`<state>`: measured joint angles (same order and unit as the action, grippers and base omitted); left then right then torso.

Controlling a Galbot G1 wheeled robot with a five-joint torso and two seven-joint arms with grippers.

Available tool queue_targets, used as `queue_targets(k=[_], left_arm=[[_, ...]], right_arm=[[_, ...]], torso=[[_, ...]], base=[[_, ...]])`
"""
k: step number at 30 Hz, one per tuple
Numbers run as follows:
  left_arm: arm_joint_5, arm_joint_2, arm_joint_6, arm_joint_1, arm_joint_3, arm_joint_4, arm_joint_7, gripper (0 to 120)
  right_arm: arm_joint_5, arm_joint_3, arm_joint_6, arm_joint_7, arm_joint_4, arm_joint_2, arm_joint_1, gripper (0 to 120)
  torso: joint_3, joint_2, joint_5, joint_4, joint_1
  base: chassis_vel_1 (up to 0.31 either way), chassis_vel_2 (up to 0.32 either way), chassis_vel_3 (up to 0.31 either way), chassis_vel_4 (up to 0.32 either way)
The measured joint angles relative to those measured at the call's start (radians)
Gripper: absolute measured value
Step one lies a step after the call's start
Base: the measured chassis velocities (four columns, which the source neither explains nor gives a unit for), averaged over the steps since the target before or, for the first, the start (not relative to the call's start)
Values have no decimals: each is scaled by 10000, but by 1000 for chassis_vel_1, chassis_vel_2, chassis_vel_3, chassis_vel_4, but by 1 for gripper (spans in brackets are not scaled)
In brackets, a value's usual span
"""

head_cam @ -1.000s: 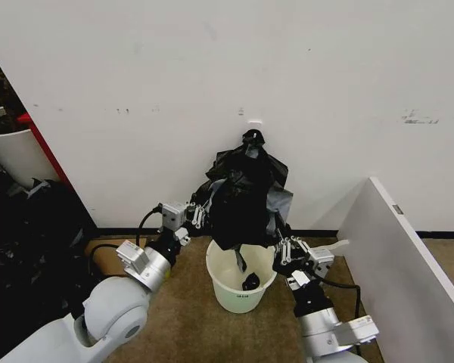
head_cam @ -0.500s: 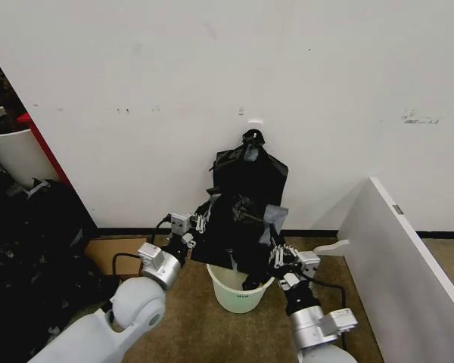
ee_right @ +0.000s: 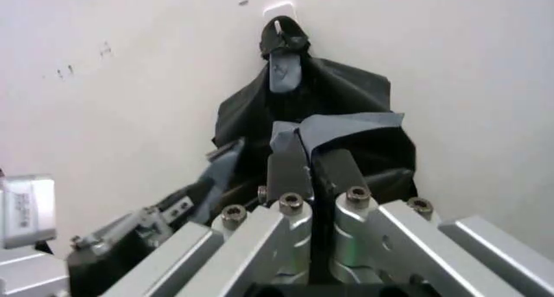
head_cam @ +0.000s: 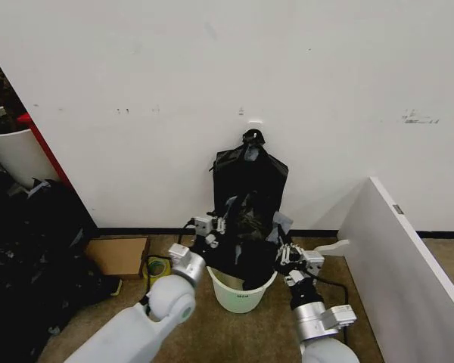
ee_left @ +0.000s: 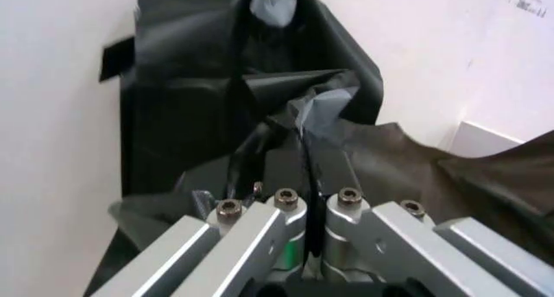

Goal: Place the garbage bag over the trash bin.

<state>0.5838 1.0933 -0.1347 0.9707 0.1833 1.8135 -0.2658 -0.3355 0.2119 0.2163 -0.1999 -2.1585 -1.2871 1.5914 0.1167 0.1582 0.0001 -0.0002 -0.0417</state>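
Both claws pinch the garbage bag (head_cam: 246,242) just above the trash bin (head_cam: 240,292): the left claw (head_cam: 216,225) at its left rim, the right claw (head_cam: 289,255) at its right.

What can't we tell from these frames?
- Head view: whether the bag sits over the bin rim; the bag covers the rim's back.
- Head view: bin's inside, hidden by the bag.
- Left wrist view: the bin, blocked by fingers and plastic.
- Head view: bin label too small to read.
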Motion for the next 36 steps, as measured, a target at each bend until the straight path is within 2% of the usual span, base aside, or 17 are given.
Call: queue_targets(k=[5, 12, 18, 25, 26, 29, 36], left_arm=[[-7, 97, -9, 268, 23, -107, -196, 0], [-80, -282, 56, 975, -433, 58, -548, 0], [-204, -214, 75, 1453, -531, -24, -723, 0], [-358, -422, 257, 2107, -812, 447, -894, 0], [-398, -538, 315, 2388, -958, 624, -953, 0], [-461, -693, 372, 2930, -1278, 946, -1002, 0], [-671, -687, 381, 3452, -1692, 1052, -1127, 0]], right_arm=[[44, -127, 133, 53, 396, -36, 126, 0], [58, -497, 232, 19, 1342, -394, -48, 0], [103, -539, 239, -247, 1938, -557, -109, 0], [417, -634, -95, -796, 2069, -681, 99, 0], [471, -667, -183, -996, 2127, -729, 107, 0], [506, -709, -472, -1446, 2168, -769, 110, 0], [513, -713, -944, -1880, 2258, -769, 84, 0]], torso=[[0, -1, 0, 0, 1], [-1, -1, -1, 3, 0], [-1, -1, -2, 1, 0], [-2, -1, -9, 2, 1], [-1, -1, -23, 3, 2], [-2, 0, -27, 3, 2], [-1, -1, -26, 2, 2]], base=[[0, 0, 0, 0], [0, 0, 0, 0], [0, 0, 0, 0], [0, 0, 0, 0], [0, 0, 0, 0], [0, 0, 0, 0], [0, 0, 0, 0]])
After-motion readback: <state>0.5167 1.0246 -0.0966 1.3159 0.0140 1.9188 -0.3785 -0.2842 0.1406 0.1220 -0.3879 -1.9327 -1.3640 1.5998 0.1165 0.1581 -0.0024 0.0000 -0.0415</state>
